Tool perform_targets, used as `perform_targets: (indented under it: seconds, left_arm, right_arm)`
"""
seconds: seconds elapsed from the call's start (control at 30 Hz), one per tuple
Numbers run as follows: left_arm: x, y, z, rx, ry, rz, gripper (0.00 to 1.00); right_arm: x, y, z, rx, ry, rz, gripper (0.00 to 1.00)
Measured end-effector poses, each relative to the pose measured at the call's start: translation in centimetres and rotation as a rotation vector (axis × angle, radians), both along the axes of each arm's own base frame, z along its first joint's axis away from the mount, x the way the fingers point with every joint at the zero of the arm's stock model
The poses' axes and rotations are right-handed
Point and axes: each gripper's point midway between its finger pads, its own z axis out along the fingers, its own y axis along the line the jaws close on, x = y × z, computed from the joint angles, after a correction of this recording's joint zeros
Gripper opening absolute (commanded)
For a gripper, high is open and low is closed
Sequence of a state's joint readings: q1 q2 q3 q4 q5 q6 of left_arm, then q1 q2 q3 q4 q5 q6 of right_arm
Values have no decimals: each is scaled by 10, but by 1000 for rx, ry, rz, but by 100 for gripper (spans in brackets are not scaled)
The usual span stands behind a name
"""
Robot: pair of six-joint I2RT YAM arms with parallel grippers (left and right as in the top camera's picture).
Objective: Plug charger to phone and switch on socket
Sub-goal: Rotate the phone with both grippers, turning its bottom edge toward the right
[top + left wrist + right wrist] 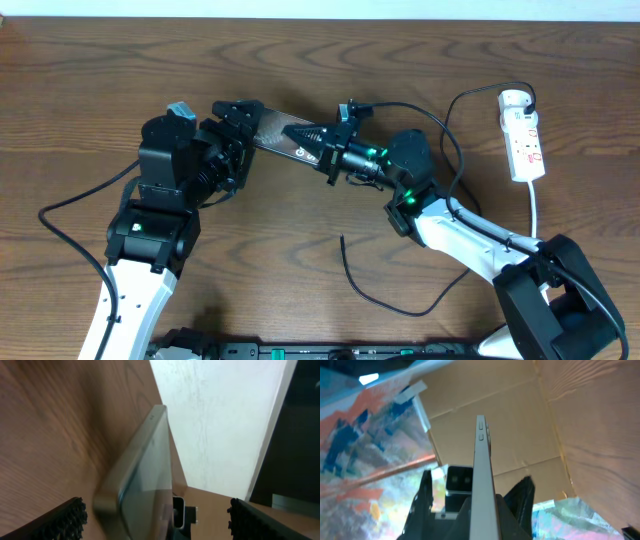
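Edgewise, phone [482, 485] btw R jaws

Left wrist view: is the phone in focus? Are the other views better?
Left wrist: phone soft and smeared, white backdrop behind blown out. Right wrist: its edge is sharp, side buttons visible. Overhead: evenly lit, glare on its face.

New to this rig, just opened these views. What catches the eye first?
The phone, held between both arms at top middle of the table: the right end effector grips one end, the left end effector sits open around the other. Below it the charger lies loose, unplugged from the phone; the white socket sits far right.
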State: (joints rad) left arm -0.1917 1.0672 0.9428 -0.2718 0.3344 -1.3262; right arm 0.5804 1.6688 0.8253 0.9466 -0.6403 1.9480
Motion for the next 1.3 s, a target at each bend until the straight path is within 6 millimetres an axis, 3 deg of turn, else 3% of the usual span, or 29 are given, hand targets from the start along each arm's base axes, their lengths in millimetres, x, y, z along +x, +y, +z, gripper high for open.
perform_targets:
  seconds: [0.27,0.37,0.63,0.77,1.03,1.3]
  left_arm:
    - [2,0,3,7,-20,-5,89]
    - [3,0,4,9,-28,-7,82]
    - [4,3,4,18,-31,8,82]
    - [6,8,4,23,-32,29,62]
    - [7,10,4,25,-34,34,47]
    - [7,10,4,22,-33,35,23]
  right_arm:
    - [-11,10,12,45,-13,21,1]
    - [-14,13,12,47,-11,26,1]
    - [-13,12,15,54,-20,21,1]
    - [-13,12,16,58,-24,22,1]
    - [-14,12,17,61,-29,25,1]
    - [-19,16,17,60,-29,40,1]
